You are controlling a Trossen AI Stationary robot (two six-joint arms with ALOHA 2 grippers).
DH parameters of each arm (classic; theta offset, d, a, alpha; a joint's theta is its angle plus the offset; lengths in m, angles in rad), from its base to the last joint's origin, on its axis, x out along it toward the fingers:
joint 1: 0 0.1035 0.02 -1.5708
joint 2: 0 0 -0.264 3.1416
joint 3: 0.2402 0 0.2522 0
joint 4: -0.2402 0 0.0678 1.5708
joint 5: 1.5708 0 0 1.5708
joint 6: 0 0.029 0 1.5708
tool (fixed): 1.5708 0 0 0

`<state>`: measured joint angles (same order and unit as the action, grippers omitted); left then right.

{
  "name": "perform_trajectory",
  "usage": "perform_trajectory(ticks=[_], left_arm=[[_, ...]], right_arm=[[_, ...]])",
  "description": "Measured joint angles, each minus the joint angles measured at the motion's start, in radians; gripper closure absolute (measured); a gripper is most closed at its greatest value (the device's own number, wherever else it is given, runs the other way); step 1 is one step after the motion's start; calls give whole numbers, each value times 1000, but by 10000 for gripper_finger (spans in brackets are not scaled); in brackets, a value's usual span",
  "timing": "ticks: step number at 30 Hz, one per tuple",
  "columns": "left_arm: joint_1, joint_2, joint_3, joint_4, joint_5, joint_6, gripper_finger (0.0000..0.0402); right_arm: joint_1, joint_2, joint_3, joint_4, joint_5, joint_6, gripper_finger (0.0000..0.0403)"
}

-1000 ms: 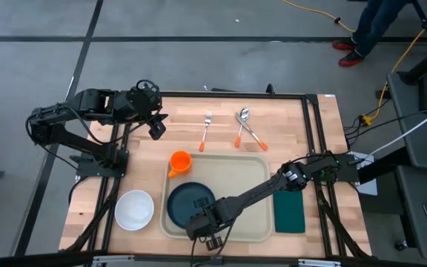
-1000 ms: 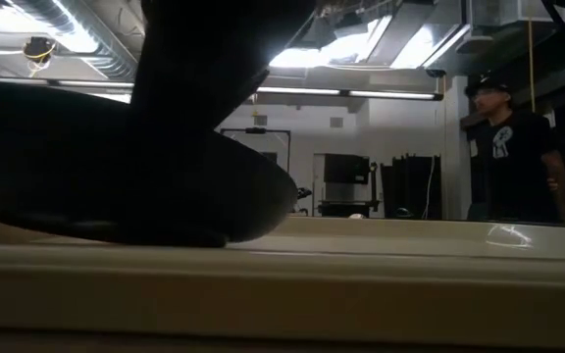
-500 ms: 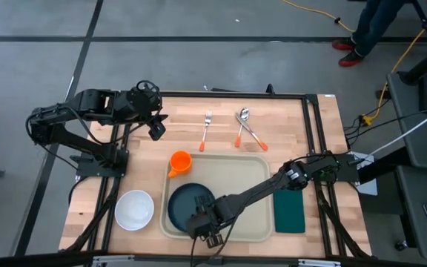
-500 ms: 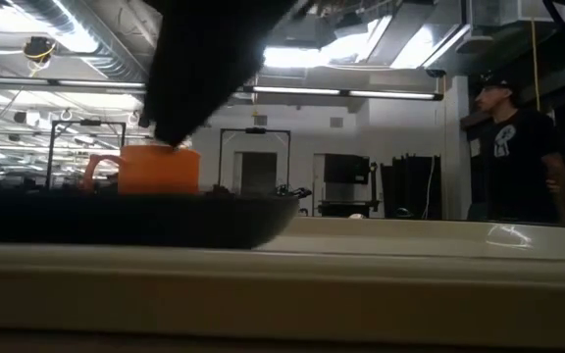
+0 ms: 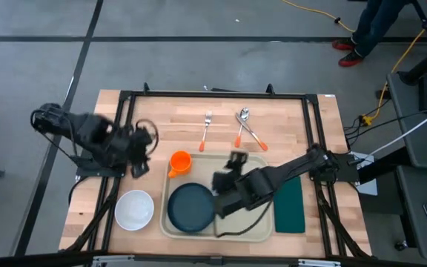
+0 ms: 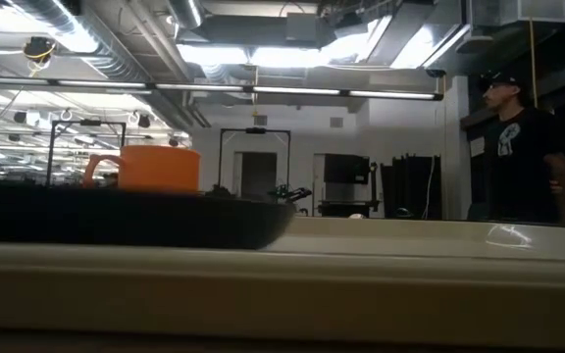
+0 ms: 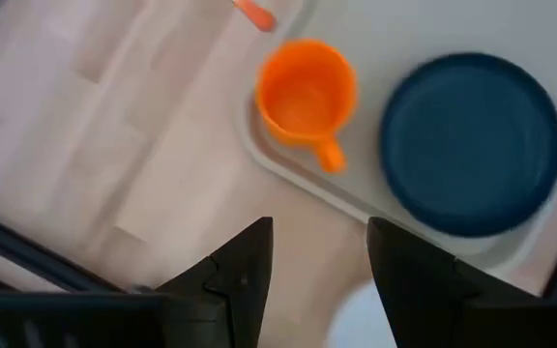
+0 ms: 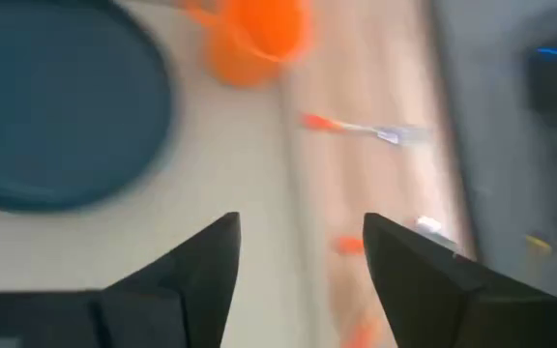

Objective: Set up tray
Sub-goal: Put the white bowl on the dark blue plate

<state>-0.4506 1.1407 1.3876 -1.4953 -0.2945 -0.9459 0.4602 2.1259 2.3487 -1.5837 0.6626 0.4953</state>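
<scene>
Basically no legible text, dark plate (image 5: pixel 189 208) on tray (image 5: pixel 251 164), both end effectors (image 7: pixel 317 253) (image 8: pixel 300 253) apart, holding nothing.

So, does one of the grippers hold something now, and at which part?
Nothing is held. The right gripper is open above the tray, apart from the dark plate. The left gripper is open and empty too.

No readable text, labels, brands or numbers on anything in view.
</scene>
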Motion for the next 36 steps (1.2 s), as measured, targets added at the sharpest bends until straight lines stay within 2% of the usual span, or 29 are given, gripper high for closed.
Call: perform_trajectory(ticks=[3, 6, 8, 12, 17, 22, 27, 36], left_arm=[[-173, 19, -44, 25, -68, -234, 238], [-324, 67, -91, 34, -72, -472, 238], [-402, 113, -120, 66, -50, -596, 238], [-509, 220, -132, 158, -17, -784, 238], [-538, 315, -132, 323, 6, -925, 238], [-519, 409, -132, 467, 37, -975, 238], [-499, 475, -131, 499, 94, -1020, 238], [-490, 496, -131, 396, 158, -1071, 238]], right_arm=[[1, -95, -64, 33, 52, -11, 179], [-35, -208, -179, 42, 63, -8, 179], [-67, -299, -302, 56, 65, -8, 179], [-144, -537, -600, 233, 60, -64, 179], [-233, -829, -941, 567, 13, -141, 179], [-267, -1041, -1143, 776, -57, -178, 179], [-269, -1150, -1227, 870, -91, -217, 179], [-268, -1161, -1236, 869, -167, -243, 179]])
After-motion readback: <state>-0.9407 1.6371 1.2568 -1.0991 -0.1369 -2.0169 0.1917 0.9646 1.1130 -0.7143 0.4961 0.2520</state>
